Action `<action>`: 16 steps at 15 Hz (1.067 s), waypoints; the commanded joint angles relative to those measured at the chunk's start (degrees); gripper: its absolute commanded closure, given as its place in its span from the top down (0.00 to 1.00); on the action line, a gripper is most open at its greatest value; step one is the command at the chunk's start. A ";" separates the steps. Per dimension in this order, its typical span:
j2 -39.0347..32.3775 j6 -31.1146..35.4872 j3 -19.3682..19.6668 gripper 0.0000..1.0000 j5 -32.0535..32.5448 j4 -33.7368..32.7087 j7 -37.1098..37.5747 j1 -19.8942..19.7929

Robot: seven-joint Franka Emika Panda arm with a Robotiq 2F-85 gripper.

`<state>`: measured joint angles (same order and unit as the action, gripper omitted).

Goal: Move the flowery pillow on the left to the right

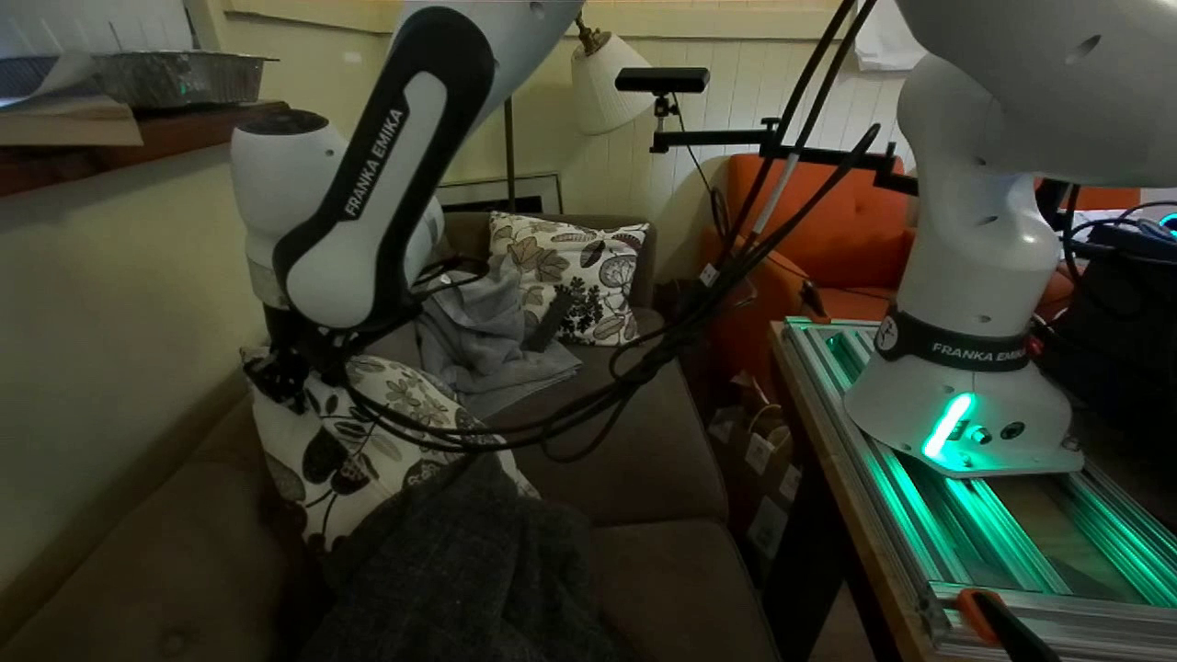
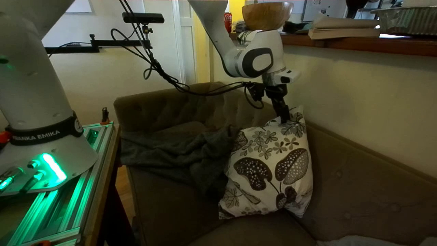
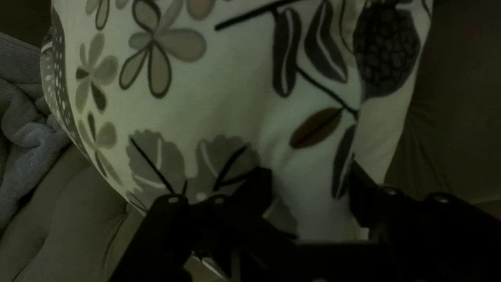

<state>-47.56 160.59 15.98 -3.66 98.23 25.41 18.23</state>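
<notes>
Jaws apart, grip unclear | flowery pillow (image 2: 268, 165) partly between | sofa (image 2: 170, 201) below

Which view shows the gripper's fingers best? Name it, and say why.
The wrist view: both dark fingers show close up, clearly apart, with the flowery pillow visible between them. Both exterior views show the gripper only as a small dark shape at the pillow's edge; the two fingers blend together.

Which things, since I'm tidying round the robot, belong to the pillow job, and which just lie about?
For the job: fingers, flowery pillow at their tips, sofa.
Lying about: other pillow, dark blanket, light gray blanket, wooden bowl, foil tray.
</notes>
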 commanded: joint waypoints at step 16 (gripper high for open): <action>14.77 4.79 -9.17 0.02 -9.21 10.02 2.46 -8.14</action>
<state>-42.63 161.88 9.26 -9.72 100.53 27.15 12.16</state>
